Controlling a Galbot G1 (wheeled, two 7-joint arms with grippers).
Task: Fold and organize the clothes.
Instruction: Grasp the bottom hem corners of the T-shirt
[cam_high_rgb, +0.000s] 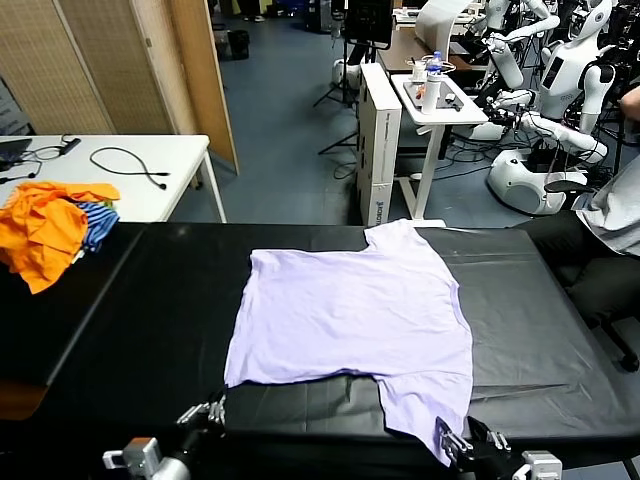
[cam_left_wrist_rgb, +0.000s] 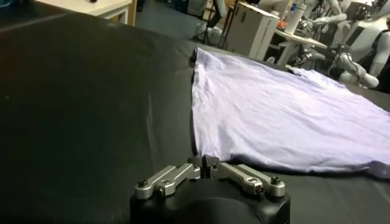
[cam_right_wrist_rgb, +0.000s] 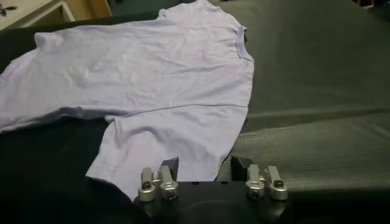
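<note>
The pale lavender short-sleeved cotton T-shirt (cam_high_rgb: 350, 320) lies spread flat on the black-covered desk (cam_high_rgb: 150, 330), a little toward its right half, one sleeve reaching the near edge and the other pointing to the far edge.

The left gripper (cam_left_wrist_rgb: 206, 168) sits at the shirt's near-left hem corner, its jaws pressed together. Whether cloth is caught between them I cannot tell; the tips meet right at the corner. The right gripper (cam_right_wrist_rgb: 206, 167) is on the near sleeve, jaws partly closed over the sleeve's edge, which seems to lie between them.

To do this step well, I judge both grips should be confirmed before lifting, then both raised together and level, so the fabric carries over without skewing.

The purple print is not visible on the face showing. The arms are mostly cut off at the head view's near edge. A heap of orange and blue-striped garments (cam_high_rgb: 50, 225) lies at the far-left corner.
</note>
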